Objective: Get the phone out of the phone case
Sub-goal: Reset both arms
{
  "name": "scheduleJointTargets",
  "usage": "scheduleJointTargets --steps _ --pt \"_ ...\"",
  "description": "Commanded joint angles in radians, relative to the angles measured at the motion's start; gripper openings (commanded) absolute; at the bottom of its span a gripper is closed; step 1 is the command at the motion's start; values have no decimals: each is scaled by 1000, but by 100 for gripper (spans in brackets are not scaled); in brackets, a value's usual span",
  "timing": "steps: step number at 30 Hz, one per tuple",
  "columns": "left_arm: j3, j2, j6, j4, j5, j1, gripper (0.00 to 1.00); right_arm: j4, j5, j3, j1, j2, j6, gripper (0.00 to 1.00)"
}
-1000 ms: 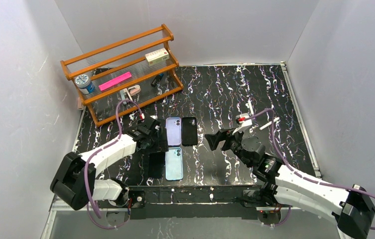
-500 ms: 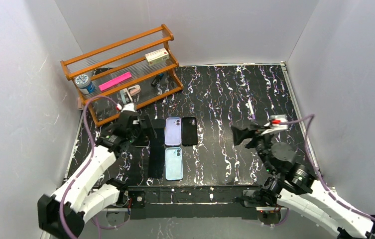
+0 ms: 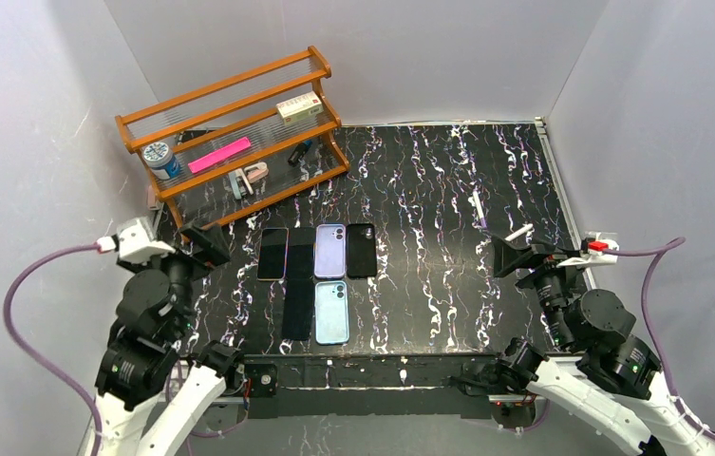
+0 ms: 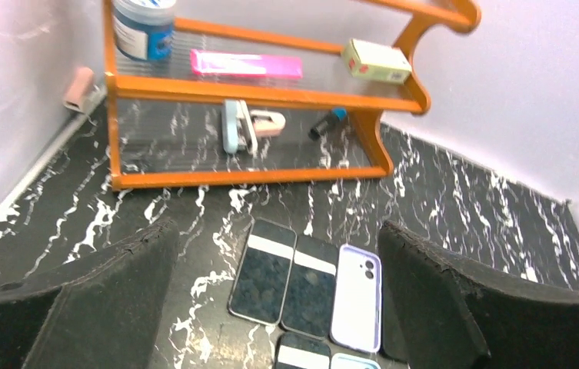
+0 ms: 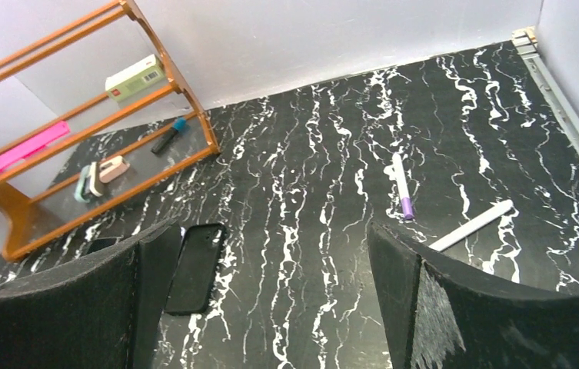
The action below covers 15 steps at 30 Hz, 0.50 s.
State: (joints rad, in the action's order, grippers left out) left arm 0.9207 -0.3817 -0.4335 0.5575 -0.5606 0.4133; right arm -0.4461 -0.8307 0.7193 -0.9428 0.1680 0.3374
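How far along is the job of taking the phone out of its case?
Done, apparently: a dark-screened phone lies bare in a row with the lilac case. In hand: nothing; the left gripper and right gripper hang open and empty, away from them. Left: probably nothing, though whether that case is empty cannot be told.

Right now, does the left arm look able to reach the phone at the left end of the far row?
Probably yes: the left gripper hangs open beside that phone, with only bare table between.
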Motion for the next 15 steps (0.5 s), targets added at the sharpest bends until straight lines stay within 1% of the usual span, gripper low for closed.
scheduleJointTargets --steps 1,4,7,15 --pt "-48 94 83 -56 -134 -5 98 -26 -55 27 1 -10 -39 99" --pt "-123 166 94 -115 -155 -5 98 -12 -64 2 0 -17 -46 99" --pt "-163 211 92 -145 -164 -5 98 -9 -56 -5 0 -17 -51 99" --pt "-212 225 73 -167 -175 -5 98 -6 -63 -11 -1 -21 -60 99"
